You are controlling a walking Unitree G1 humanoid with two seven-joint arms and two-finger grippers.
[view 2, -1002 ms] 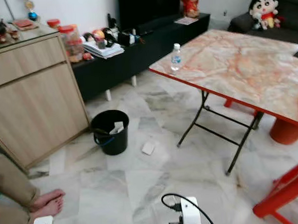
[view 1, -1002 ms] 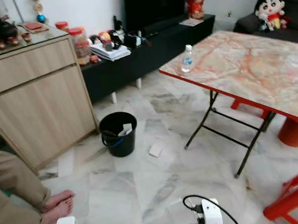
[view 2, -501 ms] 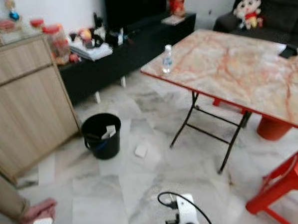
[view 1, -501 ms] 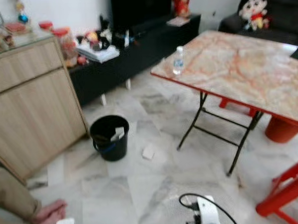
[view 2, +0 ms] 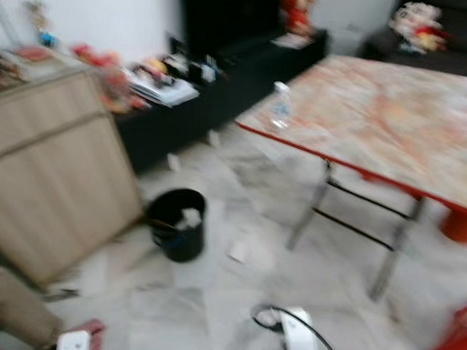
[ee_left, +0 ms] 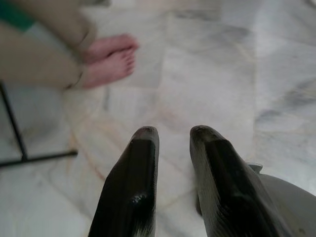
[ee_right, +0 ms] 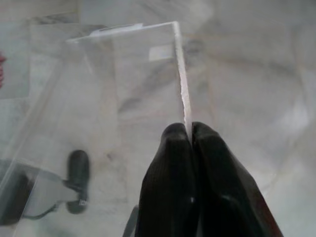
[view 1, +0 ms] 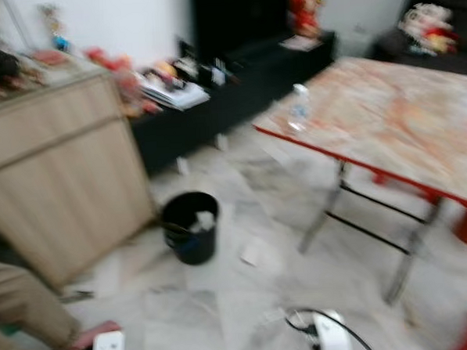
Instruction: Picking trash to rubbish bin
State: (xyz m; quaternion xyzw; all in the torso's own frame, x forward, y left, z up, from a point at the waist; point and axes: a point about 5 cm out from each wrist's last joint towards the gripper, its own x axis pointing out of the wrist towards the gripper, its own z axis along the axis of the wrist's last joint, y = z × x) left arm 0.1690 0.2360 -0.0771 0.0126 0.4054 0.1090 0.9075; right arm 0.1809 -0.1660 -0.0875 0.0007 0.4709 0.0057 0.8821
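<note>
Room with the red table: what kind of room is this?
Probably a home living room: a marble-topped folding table, a wooden cabinet, a low black TV bench and a sofa with a doll.

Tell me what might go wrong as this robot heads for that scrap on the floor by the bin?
The head views are blurred, so it may misjudge where the white scrap lies beside the black bin. A person's bare feet rest on the floor near the left end effector, so a turn could brush them. The right end effector is shut on a clear plastic sheet, which might slip or snag.
</note>
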